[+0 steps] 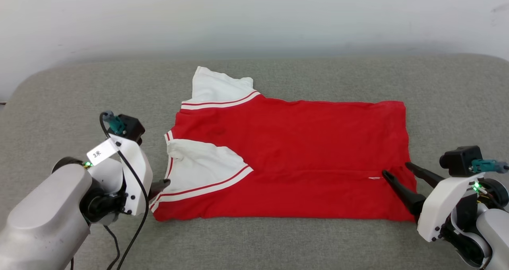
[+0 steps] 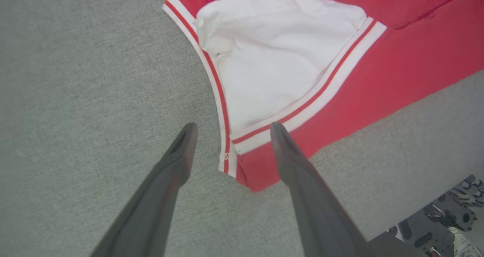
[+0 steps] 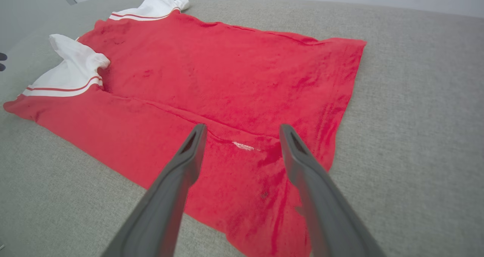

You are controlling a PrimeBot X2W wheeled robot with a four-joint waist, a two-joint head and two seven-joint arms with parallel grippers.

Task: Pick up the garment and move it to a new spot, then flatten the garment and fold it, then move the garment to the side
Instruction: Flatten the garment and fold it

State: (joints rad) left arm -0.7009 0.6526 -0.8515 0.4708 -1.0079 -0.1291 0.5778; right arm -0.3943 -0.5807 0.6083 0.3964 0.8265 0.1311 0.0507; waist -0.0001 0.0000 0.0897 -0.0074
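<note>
Bright red, white-sleeved T-shirt (image 1: 286,158) lies partly folded on grey fabric bench (image 1: 79,87); left gripper (image 2: 230,126) at its eight o'clock, right gripper (image 1: 396,169) at four, both jaws released.

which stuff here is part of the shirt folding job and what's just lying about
Part of the job:
- red T-shirt, partly folded
- left gripper, open at the sleeve end
- right gripper, open over the hem end

Just there:
- grey cushion under the shirt
- white wall behind

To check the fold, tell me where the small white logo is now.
Head view: the white logo sits on the red T-shirt near its hem, at the robot's right, beside the open right gripper.
</note>
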